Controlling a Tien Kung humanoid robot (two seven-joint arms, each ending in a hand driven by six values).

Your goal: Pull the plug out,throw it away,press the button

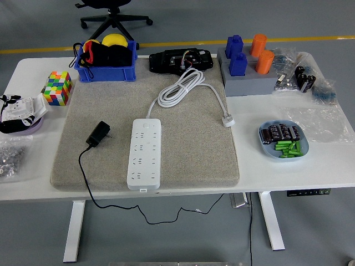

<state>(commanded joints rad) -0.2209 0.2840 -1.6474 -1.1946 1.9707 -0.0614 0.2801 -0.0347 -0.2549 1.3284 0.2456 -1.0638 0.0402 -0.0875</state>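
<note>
Head view, white table (288,174).

- Left hand: seen at the left edge of this view, its fingers open. Right hand: not seen in this view, so no arm pose is recorded and the state of its fingers cannot be told.
- A grey mat (194,160) is laid over the middle of the table. A white power strip (145,154) is seen lying flat on it, long axis running from near to far, its near end close to the mat's near edge.
- The black plug (99,133) (the task's thing) is found out of the strip, lying on the mat just left of the strip's far end and not touching it. Its black cable (82,169) is led toward the near edge, over the table's rim, and hangs in a loop below.
- The strip's own white cord (180,88) is coiled at the far side of the mat; its white end (228,120) lies on the mat near the right edge.
- Noted around the mat: a blue bin (105,73) at far left, a coloured cube (57,87) beside it, a black device (180,60) at far centre, a grey block (249,84) holding blue and orange pieces at far right, and a pale blue dish (268,151) to the right of the mat.
</note>
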